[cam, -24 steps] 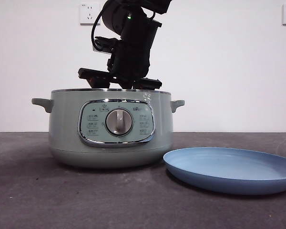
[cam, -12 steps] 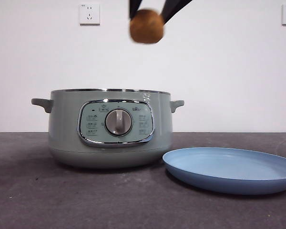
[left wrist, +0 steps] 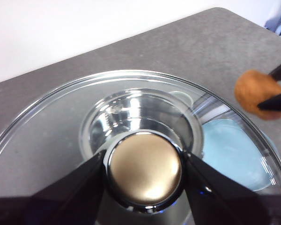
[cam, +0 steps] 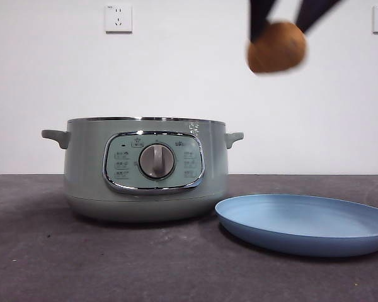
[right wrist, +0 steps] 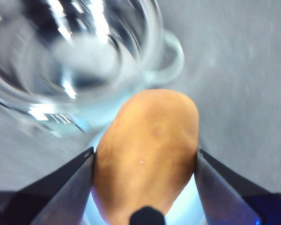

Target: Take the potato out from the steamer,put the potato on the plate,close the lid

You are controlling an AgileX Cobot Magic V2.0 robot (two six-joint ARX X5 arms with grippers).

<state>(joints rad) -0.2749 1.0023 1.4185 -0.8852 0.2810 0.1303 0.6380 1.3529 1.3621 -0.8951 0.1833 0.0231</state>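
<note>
A: Your right tool [cam: 278,28] pinches the potato [cam: 276,55] high above the plate [cam: 305,223].
B: Release from there and it may bounce off; the left tool [left wrist: 144,171] clamps the lid [left wrist: 51,140].

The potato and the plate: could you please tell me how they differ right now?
The potato is orange-brown, oval and small; the plate is blue, shallow and far wider. The potato hangs in the air, clamped in the right gripper, while the plate rests on the table beside the steamer. The plate holds nothing yet. Both look matte.
</note>
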